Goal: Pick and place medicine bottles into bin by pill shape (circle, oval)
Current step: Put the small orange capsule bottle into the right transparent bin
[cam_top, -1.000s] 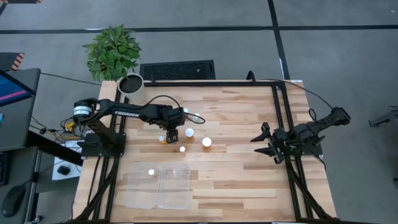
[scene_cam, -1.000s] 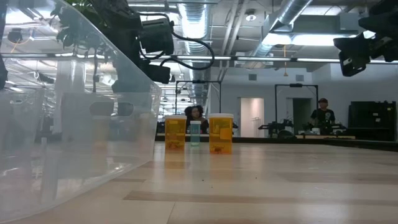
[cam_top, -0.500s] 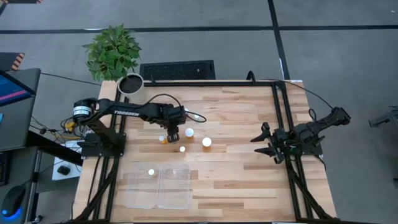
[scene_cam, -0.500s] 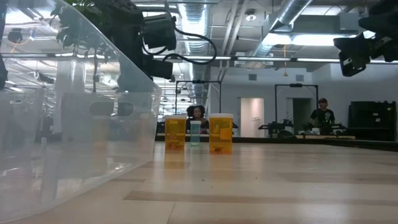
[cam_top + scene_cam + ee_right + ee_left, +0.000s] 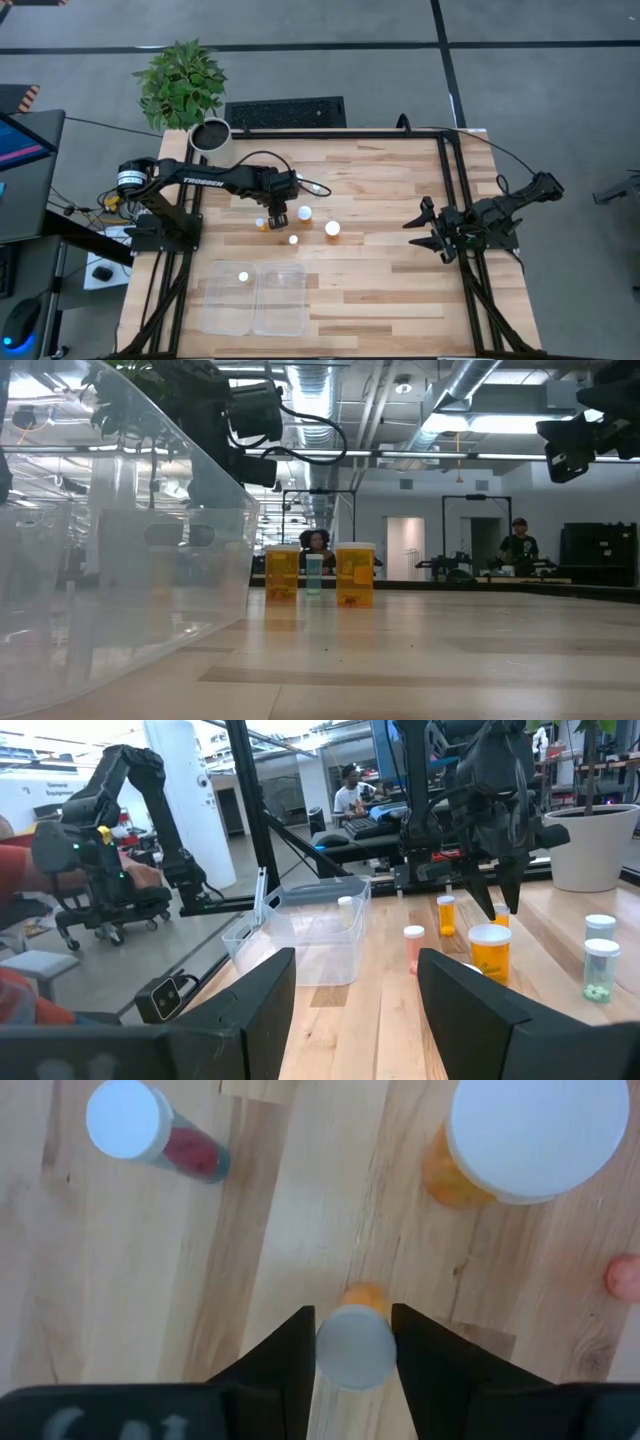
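Note:
My left gripper [image 5: 278,214] points down over a group of white-capped bottles at the table's middle and is shut on a small orange bottle [image 5: 357,1342]. Around it stand a big orange bottle [image 5: 520,1140], a greenish bottle with red pills [image 5: 150,1130], a small pinkish bottle [image 5: 293,239] and another small orange bottle [image 5: 262,224]. The clear two-compartment bin [image 5: 255,297] lies near the front edge, with one bottle [image 5: 241,276] in its left compartment. My right gripper [image 5: 428,228] waits open at the table's right side. My left gripper pinches the small bottle between its two fingers [image 5: 290,1355], at the sides of its round white cap [image 5: 355,1365]. The fingers come from above, pointing down. The bottle is upright, its orange body below the cap. I cannot tell whether it stands on the table or is lifted.
A white plant pot [image 5: 209,133] with a green plant stands at the far left corner, beside a black mat on the floor. In the low view the bin's wall [image 5: 120,560] fills the left foreground. People show in the room beyond the table.
My left arm's wrist has risen a little in the low view and then held still. The bottles on the table and in the bin have stayed where they were.

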`<control>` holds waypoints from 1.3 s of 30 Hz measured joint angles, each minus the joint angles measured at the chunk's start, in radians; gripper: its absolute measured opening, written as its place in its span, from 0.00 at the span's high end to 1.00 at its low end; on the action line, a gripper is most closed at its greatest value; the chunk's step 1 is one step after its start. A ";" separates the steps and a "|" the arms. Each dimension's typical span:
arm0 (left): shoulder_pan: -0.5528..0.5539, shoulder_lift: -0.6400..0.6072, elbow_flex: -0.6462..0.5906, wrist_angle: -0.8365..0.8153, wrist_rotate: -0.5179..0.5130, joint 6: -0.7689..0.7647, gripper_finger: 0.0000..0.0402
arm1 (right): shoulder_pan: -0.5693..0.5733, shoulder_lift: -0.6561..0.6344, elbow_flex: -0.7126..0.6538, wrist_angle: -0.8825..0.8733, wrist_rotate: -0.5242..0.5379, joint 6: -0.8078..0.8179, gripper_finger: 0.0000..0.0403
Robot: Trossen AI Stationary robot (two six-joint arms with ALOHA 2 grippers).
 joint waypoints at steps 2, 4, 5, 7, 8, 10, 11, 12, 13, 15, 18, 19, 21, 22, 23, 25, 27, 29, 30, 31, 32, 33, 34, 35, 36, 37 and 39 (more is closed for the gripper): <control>0.000 0.000 0.000 0.000 0.000 -0.009 0.72 | 0.000 0.000 0.000 0.000 0.000 0.000 0.44; 0.000 -0.006 0.000 -0.009 0.002 -0.020 0.72 | 0.000 0.000 0.000 0.000 0.000 0.000 0.44; 0.000 -0.010 0.000 -0.011 0.003 -0.026 0.72 | 0.000 0.000 0.000 0.000 0.000 0.000 0.44; -0.003 -0.023 0.012 -0.020 0.003 -0.038 0.72 | 0.000 0.000 0.000 0.000 0.000 0.000 0.44; -0.006 -0.031 0.023 -0.026 0.002 -0.040 0.72 | 0.000 0.000 0.000 0.000 0.000 0.000 0.44; -0.013 -0.047 0.048 -0.045 0.001 -0.041 0.72 | 0.000 0.000 0.000 0.000 0.000 0.000 0.44; -0.018 -0.052 0.060 -0.057 0.000 -0.043 0.72 | 0.000 0.000 0.000 0.000 0.000 0.000 0.44; -0.026 -0.057 0.076 -0.077 -0.001 -0.051 0.72 | 0.000 0.000 0.000 0.000 0.000 0.000 0.44; -0.033 -0.059 0.096 -0.098 -0.003 -0.061 0.72 | 0.000 0.000 0.000 0.000 0.000 0.000 0.44; -0.053 -0.063 0.143 -0.145 -0.002 -0.091 0.72 | 0.000 0.000 0.000 0.000 0.000 0.000 0.44; -0.109 -0.066 0.216 -0.224 0.002 -0.119 0.72 | 0.000 0.000 0.000 0.000 0.000 0.000 0.44; -0.132 -0.066 0.242 -0.251 0.003 -0.125 0.72 | 0.000 0.000 0.000 0.000 0.000 0.000 0.44; -0.183 -0.066 0.296 -0.301 0.003 -0.149 0.72 | 0.000 0.000 0.000 0.000 0.000 0.000 0.44; -0.208 -0.066 0.321 -0.316 0.003 -0.165 0.72 | 0.000 0.000 0.000 0.000 0.000 0.000 0.44; -0.235 -0.066 0.347 -0.331 0.002 -0.183 0.72 | 0.000 0.000 0.000 0.000 0.001 0.000 0.44; -0.291 -0.066 0.394 -0.346 0.001 -0.221 0.72 | 0.000 0.000 0.000 0.000 0.000 0.000 0.44; -0.353 -0.066 0.433 -0.352 0.001 -0.261 0.72 | 0.000 0.000 0.000 0.000 0.001 0.000 0.44; -0.413 -0.066 0.463 -0.350 0.000 -0.298 0.72 | 0.000 0.000 0.000 0.000 0.001 0.000 0.44; -0.443 -0.066 0.474 -0.350 -0.004 -0.317 0.72 | 0.000 0.000 0.000 0.000 0.001 0.000 0.44; -0.471 -0.066 0.482 -0.352 -0.012 -0.335 0.72 | 0.000 0.000 0.000 0.000 0.001 0.000 0.44; -0.501 -0.066 0.486 -0.350 -0.024 -0.352 0.72 | 0.000 0.000 0.000 0.000 0.000 0.000 0.44; -0.526 -0.066 0.488 -0.346 -0.030 -0.368 0.72 | 0.000 0.000 0.000 0.000 0.001 0.000 0.44; -0.552 -0.066 0.488 -0.344 -0.032 -0.383 0.72 | 0.000 0.000 0.000 0.000 0.001 0.000 0.44; -0.577 -0.066 0.488 -0.345 -0.032 -0.401 0.72 | 0.000 0.000 0.000 0.000 0.001 0.000 0.44; -0.599 -0.066 0.488 -0.344 -0.032 -0.420 0.72 | 0.000 0.000 0.000 0.000 0.001 0.000 0.44; -0.620 -0.066 0.488 -0.342 -0.033 -0.441 0.72 | 0.000 0.000 0.000 0.000 0.000 0.001 0.44; -0.658 -0.066 0.487 -0.330 -0.042 -0.477 0.72 | 0.000 0.000 0.000 0.000 0.001 0.001 0.44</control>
